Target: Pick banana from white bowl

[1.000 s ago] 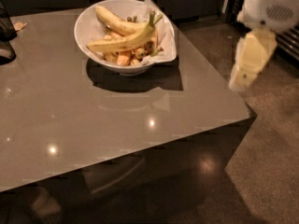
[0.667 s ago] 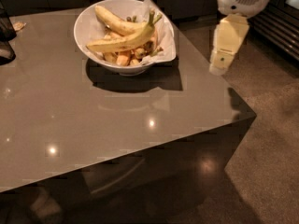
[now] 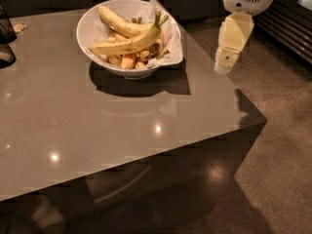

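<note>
- Since a second ago, the robot's pale arm (image 3: 234,33) is being shown farther to the left: it was out over the floor and is now being held just over the right edge of the surface (image 3: 97,126). The white bowl (image 3: 90,18) and its contents are being shown in the same place as before.
- The pincer (image 3: 225,60) is being carried at the lower end of the arm, in the air to the right of the white bowl and apart from it, with nothing being touched.
- Whether the pincer is being held wide or narrow cannot be told, and nothing is being seen in its grasp.
- The banana (image 3: 129,44), long and curved, is being seen lying across the top of the heap inside the white bowl, its greenish stem being pointed up and to the right.
- A shorter banana (image 3: 119,24) is being shown behind it, nearer the far rim.
- Small pale food pieces (image 3: 127,61) are being covered in part by both fruits.
- A white paper liner (image 3: 170,48) is being shown sticking out over the bowl's right side.
- The white bowl is being shown near the far right corner of the glossy grey surface.
- A dark object (image 3: 6,38) is being cut off by the left edge.
- Speckled floor (image 3: 287,130) is being shown to the right of the surface.
</note>
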`<state>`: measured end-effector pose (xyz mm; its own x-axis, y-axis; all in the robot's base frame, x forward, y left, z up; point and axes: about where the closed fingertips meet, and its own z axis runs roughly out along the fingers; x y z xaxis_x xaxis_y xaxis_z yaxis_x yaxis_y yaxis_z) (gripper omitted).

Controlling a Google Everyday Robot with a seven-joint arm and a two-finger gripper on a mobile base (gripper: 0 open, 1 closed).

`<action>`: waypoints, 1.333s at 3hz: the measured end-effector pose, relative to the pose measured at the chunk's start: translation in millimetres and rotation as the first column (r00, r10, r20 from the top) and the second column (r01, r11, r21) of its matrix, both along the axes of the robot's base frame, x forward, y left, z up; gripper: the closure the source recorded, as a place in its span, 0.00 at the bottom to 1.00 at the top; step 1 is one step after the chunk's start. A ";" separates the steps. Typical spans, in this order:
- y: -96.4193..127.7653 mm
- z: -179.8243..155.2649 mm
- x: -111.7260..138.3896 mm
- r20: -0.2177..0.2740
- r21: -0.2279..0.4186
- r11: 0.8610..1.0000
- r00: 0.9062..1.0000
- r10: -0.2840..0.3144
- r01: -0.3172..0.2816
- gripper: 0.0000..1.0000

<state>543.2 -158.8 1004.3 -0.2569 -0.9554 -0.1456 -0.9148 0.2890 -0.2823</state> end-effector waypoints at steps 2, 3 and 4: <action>51.2 21.6 56.5 0.045 -0.004 0.995 0.994 0.099 -0.099 0.00; 85.9 38.8 72.7 0.088 0.000 0.983 0.979 0.184 -0.185 0.00; 122.9 48.3 79.4 0.110 0.017 0.961 0.956 0.272 -0.276 0.13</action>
<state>622.6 -35.8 1052.6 0.0328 -0.9814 -0.1893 -0.9255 0.0417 -0.3764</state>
